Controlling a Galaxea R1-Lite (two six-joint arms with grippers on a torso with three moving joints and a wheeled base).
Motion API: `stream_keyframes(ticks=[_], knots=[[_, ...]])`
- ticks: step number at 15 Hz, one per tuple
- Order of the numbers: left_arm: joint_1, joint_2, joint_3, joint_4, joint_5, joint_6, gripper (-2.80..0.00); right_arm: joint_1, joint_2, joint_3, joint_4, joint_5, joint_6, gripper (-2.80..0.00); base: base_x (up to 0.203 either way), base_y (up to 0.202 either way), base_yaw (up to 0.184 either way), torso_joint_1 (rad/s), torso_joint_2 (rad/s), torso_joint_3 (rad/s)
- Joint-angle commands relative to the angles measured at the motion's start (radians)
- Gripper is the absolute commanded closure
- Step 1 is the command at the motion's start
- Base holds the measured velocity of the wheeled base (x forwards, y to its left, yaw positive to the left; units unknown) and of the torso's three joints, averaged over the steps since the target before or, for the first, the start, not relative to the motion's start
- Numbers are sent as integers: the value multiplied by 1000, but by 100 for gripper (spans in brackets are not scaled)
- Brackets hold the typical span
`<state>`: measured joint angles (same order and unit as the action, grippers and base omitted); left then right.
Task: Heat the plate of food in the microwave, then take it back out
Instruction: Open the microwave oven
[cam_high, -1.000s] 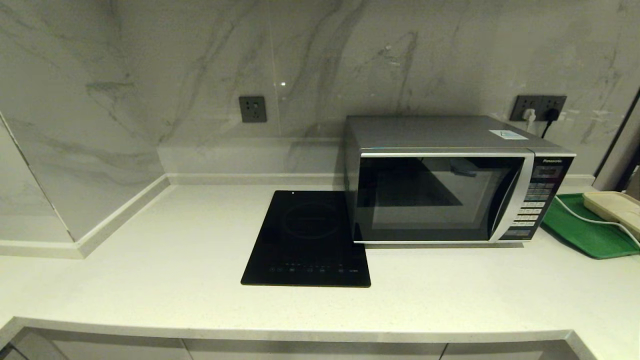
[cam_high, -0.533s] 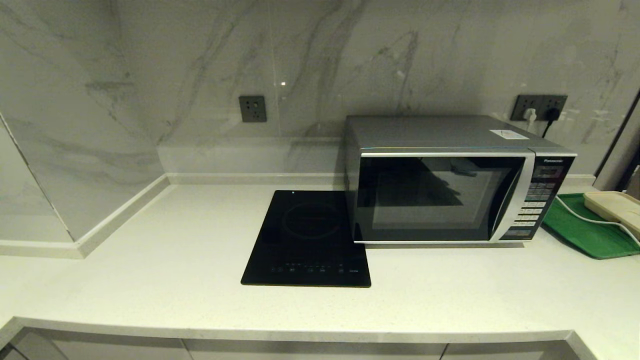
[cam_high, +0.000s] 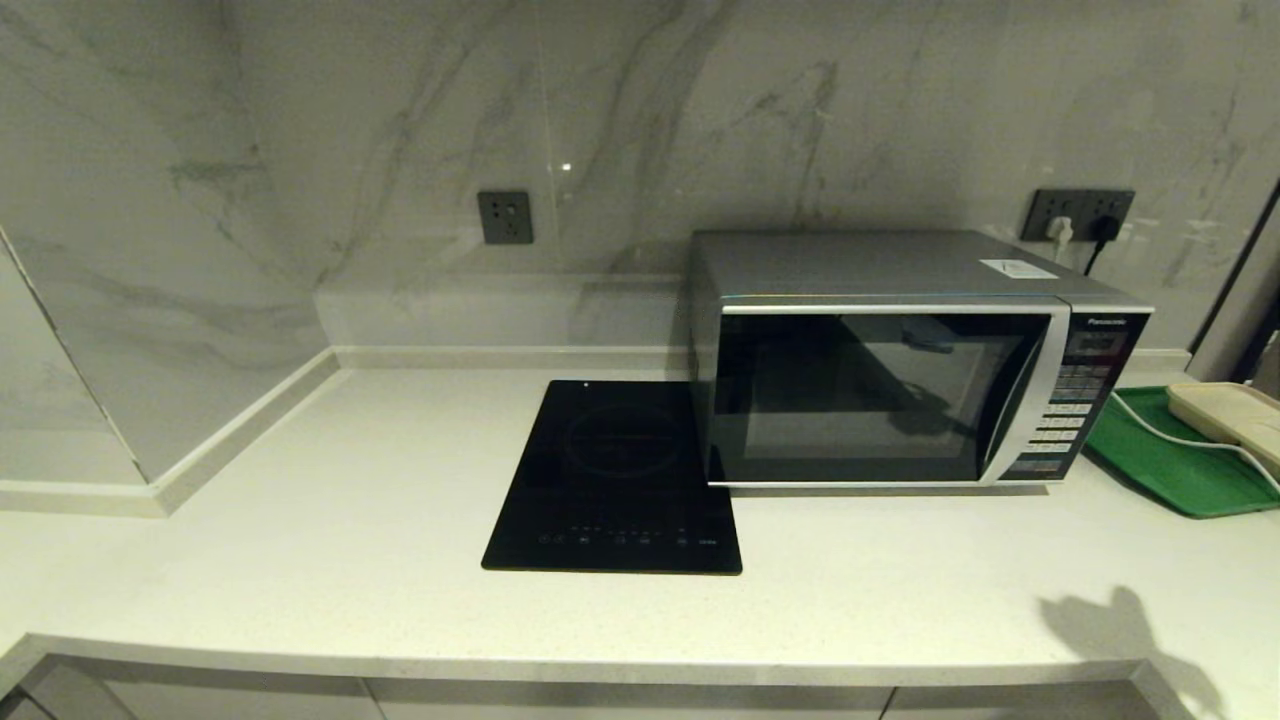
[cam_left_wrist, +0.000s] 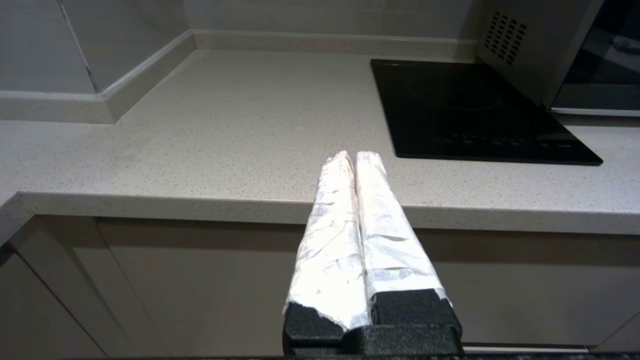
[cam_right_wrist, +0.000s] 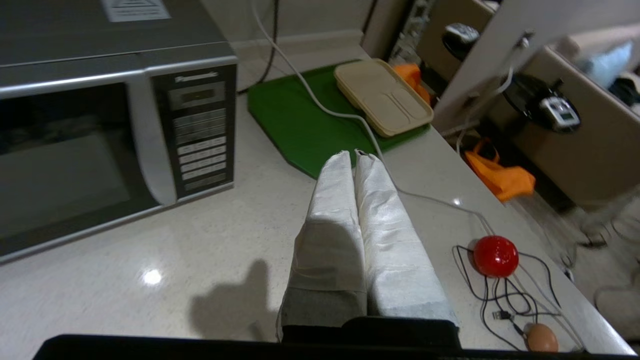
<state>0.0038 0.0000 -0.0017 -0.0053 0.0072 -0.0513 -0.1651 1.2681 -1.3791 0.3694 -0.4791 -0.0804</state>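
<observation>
The silver-grey Panasonic microwave (cam_high: 880, 360) stands at the back right of the counter with its dark glass door closed. Its button panel (cam_right_wrist: 200, 135) shows in the right wrist view. No plate of food is in view. My right gripper (cam_right_wrist: 354, 152) hovers over the counter to the right of the microwave front, shut and empty; only its shadow shows in the head view. My left gripper (cam_left_wrist: 354, 155) hangs in front of the counter edge at the left, shut and empty.
A flat black cooktop (cam_high: 615, 480) lies left of the microwave. A green tray (cam_high: 1170, 460) with a beige lidded box (cam_right_wrist: 382, 95) and a white cable sits at the right. A red ball (cam_right_wrist: 495, 256), black cables and an egg (cam_right_wrist: 542, 337) lie near the counter's right edge.
A shadow of my right gripper has appeared on the counter at the front right, and the reflection in the microwave door has shifted. Nothing else has moved.
</observation>
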Motion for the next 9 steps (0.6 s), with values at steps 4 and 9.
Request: stream_keyframes(ticks=[4, 9], knots=[[1, -2, 0, -1, 0, -1, 0, 28, 350, -105, 1, -83, 232, 0, 0, 0, 0, 0, 0, 0], [1, 0, 0, -1, 0, -1, 0, 118, 375, 10, -2, 127, 356, -280, 0, 0, 0, 0, 0, 0]])
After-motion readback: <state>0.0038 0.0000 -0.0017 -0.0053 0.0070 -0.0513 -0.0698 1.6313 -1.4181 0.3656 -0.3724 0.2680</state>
